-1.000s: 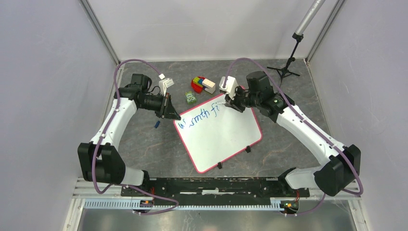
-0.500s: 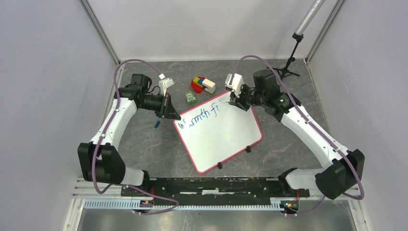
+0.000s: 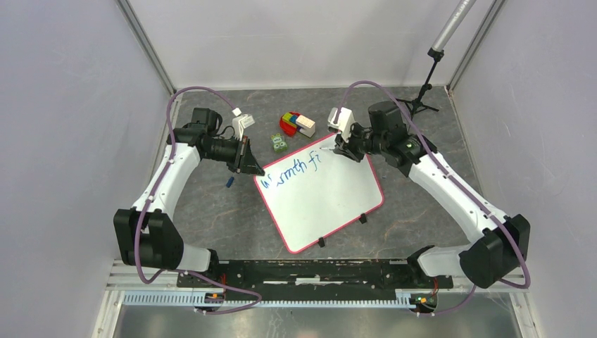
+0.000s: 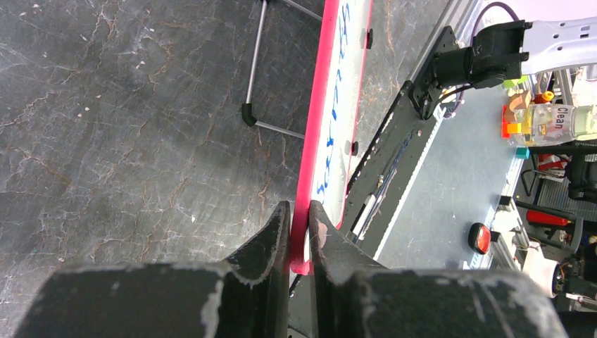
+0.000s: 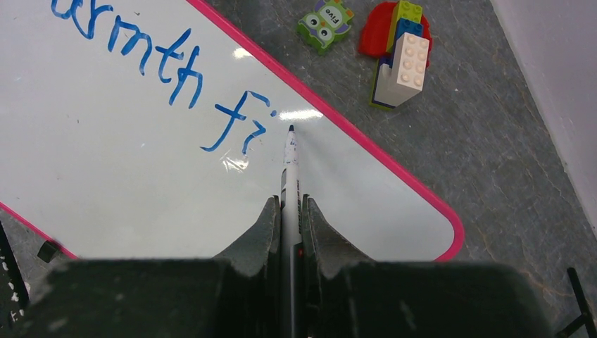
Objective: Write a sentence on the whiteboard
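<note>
Out in the middle of the table (image 3: 211,211), between the two arms, the whiteboard (image 3: 320,204) lies turned at a slant, and the split of jobs is pretty neat. The left gripper (image 4: 299,220) has its fingers squeezed nearly together on the pink rim at the board's far-left corner, one finger on each side of the edge. My guess is that's purely an anchor so the board doesn't skate around under the pen strokes. The right gripper (image 5: 288,205) is clamped tight around a marker (image 5: 290,169), which runs straight out between the fingers with its tip pointing at the bare white just right of the last letter. Can't tell whether the tip is actually touching the surface or sitting a hair off it, since there's glare right there. The sentence (image 5: 162,77) is blue and slanted along the far edge, and reads "Warmth fi", so I'd say we're mid-word with most of the writing yet to do. Next stroke probably needs a light, steady press. Toy bricks (image 5: 398,56) and a green owl block (image 5: 325,24) sit just beyond the rim, near but not in the way.
</note>
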Action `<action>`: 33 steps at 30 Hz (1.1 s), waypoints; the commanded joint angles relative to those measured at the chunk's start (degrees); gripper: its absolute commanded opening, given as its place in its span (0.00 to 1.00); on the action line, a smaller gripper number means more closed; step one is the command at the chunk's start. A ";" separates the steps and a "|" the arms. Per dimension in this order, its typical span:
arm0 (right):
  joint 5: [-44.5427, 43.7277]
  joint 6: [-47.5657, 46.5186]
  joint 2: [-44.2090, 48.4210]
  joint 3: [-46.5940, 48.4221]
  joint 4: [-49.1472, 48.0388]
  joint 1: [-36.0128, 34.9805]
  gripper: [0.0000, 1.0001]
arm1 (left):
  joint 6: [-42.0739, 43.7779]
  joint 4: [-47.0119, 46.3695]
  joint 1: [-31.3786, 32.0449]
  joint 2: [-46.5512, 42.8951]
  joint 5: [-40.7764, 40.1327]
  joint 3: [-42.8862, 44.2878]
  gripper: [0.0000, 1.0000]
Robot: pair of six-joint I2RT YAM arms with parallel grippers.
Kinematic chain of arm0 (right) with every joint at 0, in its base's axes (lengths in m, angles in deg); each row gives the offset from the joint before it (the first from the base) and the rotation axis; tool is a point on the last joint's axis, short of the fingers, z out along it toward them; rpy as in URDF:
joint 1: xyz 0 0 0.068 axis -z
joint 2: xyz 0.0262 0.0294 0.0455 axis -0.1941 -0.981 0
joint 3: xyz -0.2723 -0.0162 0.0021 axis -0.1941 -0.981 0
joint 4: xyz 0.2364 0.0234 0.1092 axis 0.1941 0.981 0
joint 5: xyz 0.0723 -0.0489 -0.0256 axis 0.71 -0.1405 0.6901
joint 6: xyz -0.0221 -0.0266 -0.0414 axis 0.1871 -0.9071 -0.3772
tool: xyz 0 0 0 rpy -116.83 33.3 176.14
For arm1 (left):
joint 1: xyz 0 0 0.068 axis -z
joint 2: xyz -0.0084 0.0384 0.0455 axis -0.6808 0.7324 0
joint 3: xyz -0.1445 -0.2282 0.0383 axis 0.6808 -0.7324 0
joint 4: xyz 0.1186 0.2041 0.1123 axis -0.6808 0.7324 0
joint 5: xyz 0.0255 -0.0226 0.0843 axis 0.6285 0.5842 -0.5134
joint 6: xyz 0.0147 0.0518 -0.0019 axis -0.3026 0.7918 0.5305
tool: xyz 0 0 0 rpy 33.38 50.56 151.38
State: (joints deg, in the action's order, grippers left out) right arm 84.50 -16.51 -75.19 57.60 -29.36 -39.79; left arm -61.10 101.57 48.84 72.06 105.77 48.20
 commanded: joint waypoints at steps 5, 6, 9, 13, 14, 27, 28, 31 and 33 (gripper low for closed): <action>0.58 0.45 -0.86 0.00 -2.40 0.03 0.00 | 1.34 -1.19 0.22 -0.94 -2.27 -0.24 0.02; 0.62 0.45 -0.51 -0.67 -2.30 0.04 0.00 | 1.30 -1.15 0.26 -0.93 -2.27 -0.24 0.02; 1.20 0.57 0.90 -3.14 -2.18 0.01 0.00 | 1.34 -1.15 0.22 -0.78 -2.28 -0.22 0.02; 1.86 0.64 2.88 -6.34 -1.63 -0.05 0.00 | 1.35 -1.19 0.23 -0.86 -2.27 -0.16 0.02; 1.83 0.61 3.27 -6.73 -1.36 -0.06 0.00 | 1.34 -1.19 0.22 -0.80 -2.27 -0.15 0.03; -0.48 -0.29 2.27 0.55 -0.11 0.01 0.00 | 1.10 -1.17 0.23 -1.35 -2.12 -0.24 0.02; -0.70 -0.25 2.01 0.82 -0.37 0.01 0.00 | 1.15 -1.14 0.22 -1.40 -2.25 -0.32 0.03; -1.34 -0.16 1.13 1.30 -1.01 0.04 0.00 | 1.24 -1.19 0.29 -1.39 -2.36 -0.40 0.02; -1.87 -0.08 0.50 1.58 -1.48 0.03 0.00 | 1.26 -1.19 0.26 -1.21 -2.25 -0.31 0.02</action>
State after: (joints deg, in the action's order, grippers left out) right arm 84.09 -16.57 -73.20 56.68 -29.06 -39.79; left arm -61.10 101.57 48.89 71.89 105.68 48.20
